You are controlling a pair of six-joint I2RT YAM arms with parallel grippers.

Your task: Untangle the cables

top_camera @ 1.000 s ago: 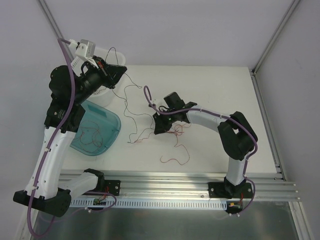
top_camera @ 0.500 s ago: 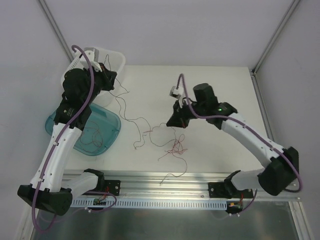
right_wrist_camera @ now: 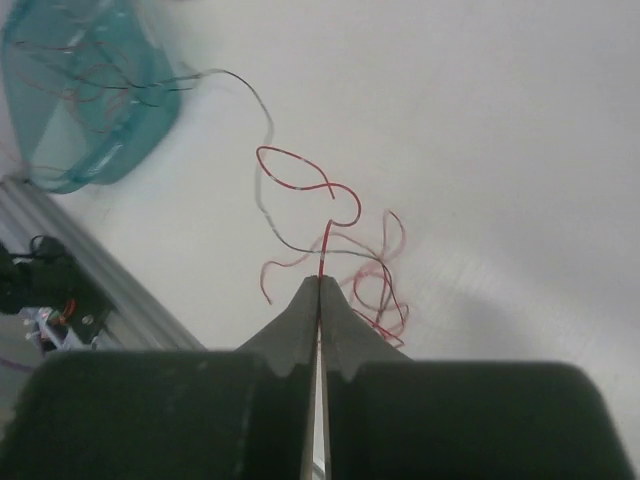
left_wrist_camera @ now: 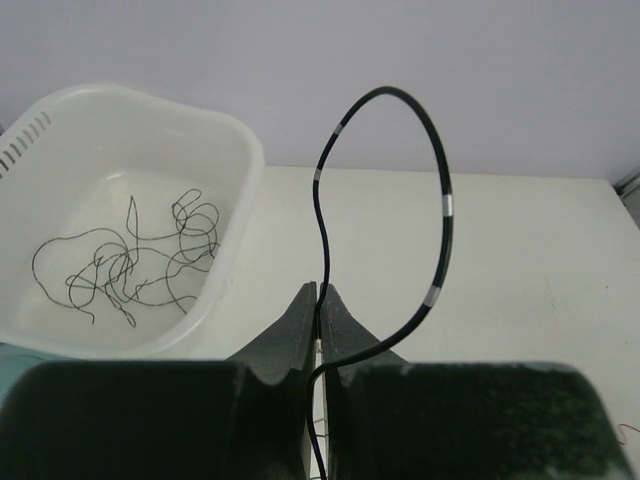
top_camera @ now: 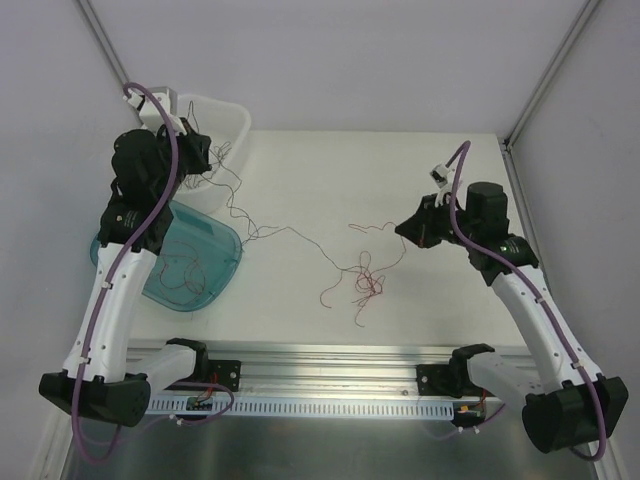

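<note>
Thin red and dark cables (top_camera: 355,270) stretch across the white table between my two grippers, with a loose red tangle (right_wrist_camera: 375,290) near the middle. My left gripper (left_wrist_camera: 320,292) is shut on a black cable (left_wrist_camera: 440,190) that loops up from its tips; it hangs beside the white bin, at the back left in the top view (top_camera: 200,155). My right gripper (right_wrist_camera: 321,283) is shut on a red cable (right_wrist_camera: 300,180), raised over the table's right side, as the top view (top_camera: 408,229) shows.
A white bin (left_wrist_camera: 245,160) at the back left holds several loose dark wires (left_wrist_camera: 140,265). A teal tray (top_camera: 215,285), also in the right wrist view (right_wrist_camera: 150,125), holds red wires. A metal rail (top_camera: 350,355) runs along the near edge.
My right gripper has swung right and back, pulling the red cable out. My left gripper has drawn back left toward the bin. The cables now lie stretched long across the table.
</note>
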